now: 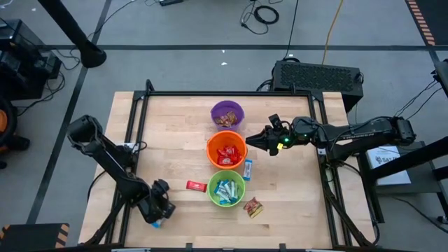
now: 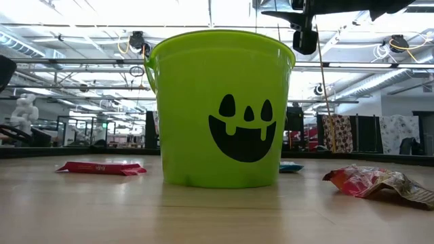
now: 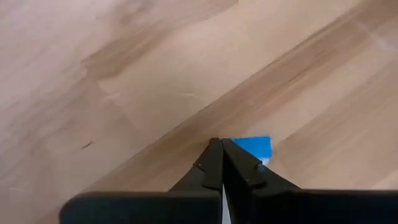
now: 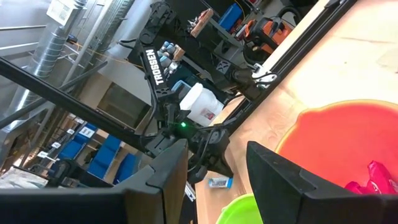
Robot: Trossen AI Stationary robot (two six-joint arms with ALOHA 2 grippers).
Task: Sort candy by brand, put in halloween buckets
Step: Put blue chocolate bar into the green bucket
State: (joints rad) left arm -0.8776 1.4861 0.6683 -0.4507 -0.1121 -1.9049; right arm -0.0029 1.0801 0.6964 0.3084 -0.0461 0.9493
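While the left hand [image 1: 159,218] sits at the bench's [image 1: 175,133] near-left edge, fingers pressed together over a blue-wrapped candy [image 3: 254,147], that bar peeks out just past its tips; whether it is truly pinched is hidden. From there the green bucket [image 1: 226,188], holding blue bars, lies toward two o'clock. Farther off, the right hand [image 1: 253,141] hovers open and empty beside the orange bucket [image 1: 227,150].

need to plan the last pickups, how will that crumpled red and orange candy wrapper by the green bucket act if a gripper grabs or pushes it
The crumpled wrapper looks creased and puffy, so it will probably flex and crush rather than stay stiff. It seems thin and small beside the green bucket, so likely very light and apt to slide on the smooth wooden table when pushed. Its glossy film may slip between fingers.
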